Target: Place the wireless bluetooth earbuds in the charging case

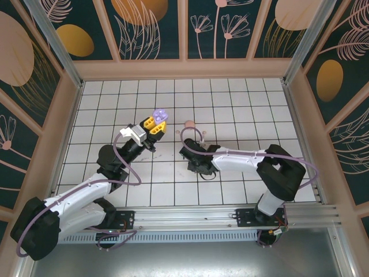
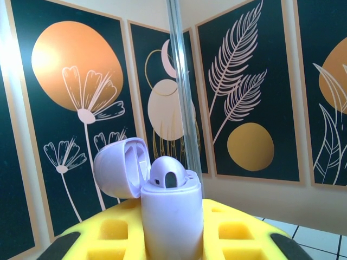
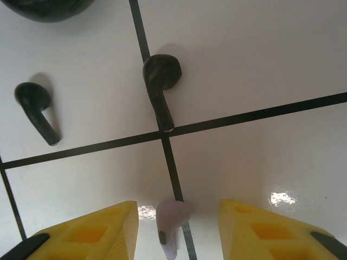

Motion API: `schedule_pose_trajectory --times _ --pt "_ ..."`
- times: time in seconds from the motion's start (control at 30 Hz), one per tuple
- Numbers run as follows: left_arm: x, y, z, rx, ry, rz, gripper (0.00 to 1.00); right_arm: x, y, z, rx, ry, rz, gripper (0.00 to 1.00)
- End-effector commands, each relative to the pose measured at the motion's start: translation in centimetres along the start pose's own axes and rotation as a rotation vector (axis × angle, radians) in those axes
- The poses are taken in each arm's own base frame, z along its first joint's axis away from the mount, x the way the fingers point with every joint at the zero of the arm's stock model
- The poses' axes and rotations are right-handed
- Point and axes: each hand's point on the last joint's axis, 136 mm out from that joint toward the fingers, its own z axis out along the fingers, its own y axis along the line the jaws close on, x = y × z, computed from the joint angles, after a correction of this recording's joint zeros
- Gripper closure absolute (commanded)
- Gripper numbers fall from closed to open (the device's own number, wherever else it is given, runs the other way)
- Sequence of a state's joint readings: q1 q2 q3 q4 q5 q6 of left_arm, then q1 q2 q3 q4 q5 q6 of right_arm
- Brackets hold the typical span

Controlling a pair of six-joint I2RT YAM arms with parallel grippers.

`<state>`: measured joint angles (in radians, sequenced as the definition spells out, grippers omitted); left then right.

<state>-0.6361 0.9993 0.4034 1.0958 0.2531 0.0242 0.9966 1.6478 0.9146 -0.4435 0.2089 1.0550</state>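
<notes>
My left gripper [image 2: 172, 241] is shut on a light purple charging case [image 2: 172, 216], held upright with its lid [image 2: 120, 168] swung open to the left. One light purple earbud [image 2: 167, 174] sits in the case. From above, the case [image 1: 159, 115] sticks out of the left gripper [image 1: 155, 124] over the middle of the floor. My right gripper [image 3: 179, 230] hangs low over the tiles, open. A second light purple earbud [image 3: 171, 216] lies on a grout line between its yellow fingers [image 3: 92, 233], touching neither. Two black earbuds [image 3: 160, 81] [image 3: 35, 108] lie just beyond.
Part of a dark rounded case [image 3: 49, 8] shows at the top left of the right wrist view. A pale pink object [image 1: 189, 123] lies on the tiles right of the purple case, above the right arm [image 1: 230, 158]. Patterned walls enclose the tiled floor [image 1: 259, 109].
</notes>
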Motion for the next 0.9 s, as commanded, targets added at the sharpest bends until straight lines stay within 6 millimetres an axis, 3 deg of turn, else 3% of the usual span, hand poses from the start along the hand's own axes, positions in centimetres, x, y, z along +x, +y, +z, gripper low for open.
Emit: schedule_pose_trajectory --times 0.0,0.87 --pt "-1.1 -0.3 -0.4 0.004 -0.041 -0.002 1.00 -0.3 1.1 0.1 -0.013 -0.009 0.010 0.57" --pt "-0.9 -0.2 -0.4 -0.002 -0.034 0.001 1.00 1.0 1.3 1.6 0.007 0.022 -0.032 0.69"
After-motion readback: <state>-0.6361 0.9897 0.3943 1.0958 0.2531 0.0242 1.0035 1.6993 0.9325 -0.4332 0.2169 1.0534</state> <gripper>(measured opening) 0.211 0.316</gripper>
